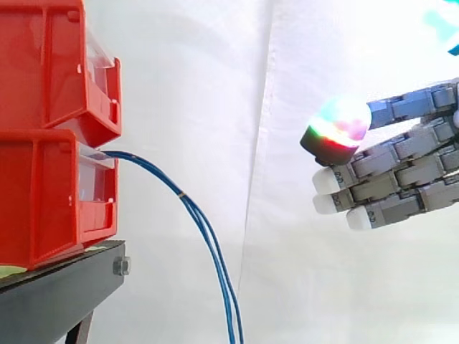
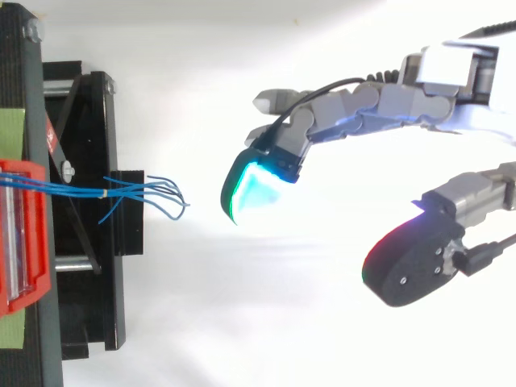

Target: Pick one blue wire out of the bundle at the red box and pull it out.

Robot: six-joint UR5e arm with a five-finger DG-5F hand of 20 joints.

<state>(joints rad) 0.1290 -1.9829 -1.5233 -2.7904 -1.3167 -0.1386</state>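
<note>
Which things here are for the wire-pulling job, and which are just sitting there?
For the job: bundle of thin blue wires; lower red plastic bin they come from; grey robot hand, open.
Just there: upper red plastic bin; black metal stand; white cloth curtain.

Bins [image 1: 54, 132] stacked on stand [image 1: 57, 294]; wires [image 1: 182, 194] hang from lower bin [image 1: 36, 208] (front); hand [image 1: 409, 165] well apart, right.

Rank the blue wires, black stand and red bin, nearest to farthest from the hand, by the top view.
1. Blue wires: loose ends just left of the hand.
2. Black stand: beneath them, further left.
3. Red bin: at the left edge.
</note>
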